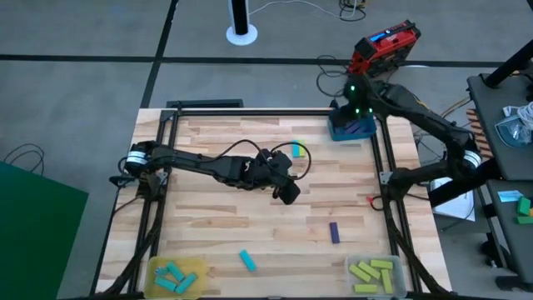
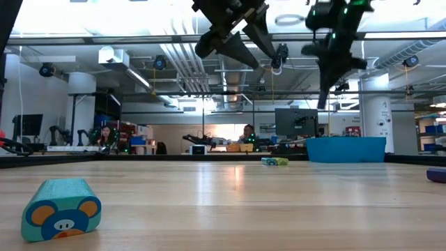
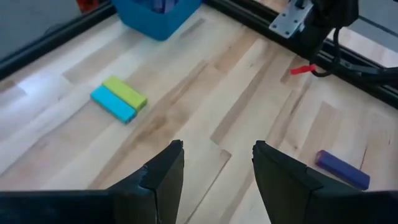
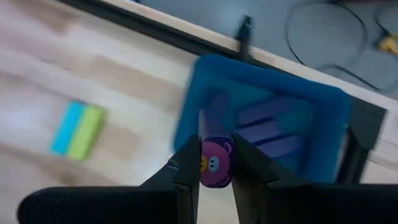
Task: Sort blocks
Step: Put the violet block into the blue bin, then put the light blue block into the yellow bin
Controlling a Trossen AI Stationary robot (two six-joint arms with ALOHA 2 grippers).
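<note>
Clamped in the right pincer [image 4: 216, 163], a purple block [image 4: 214, 163] hangs over the blue tray [image 4: 273, 124] below; released off-centre, it may miss. Left pincer [image 3: 217, 163] is empty, spread.

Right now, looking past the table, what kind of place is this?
Probably a robotics lab or workshop: bare ceiling pipes, people at desks with screens behind, and a framed wooden table holding two robot arms.

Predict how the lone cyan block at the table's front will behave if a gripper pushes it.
The cyan block looks flat-sided and lies flat on the wooden table, so it would likely slide, not roll. It seems rigid, and probably light for its size. Pushed off-centre, it may spin.
</note>
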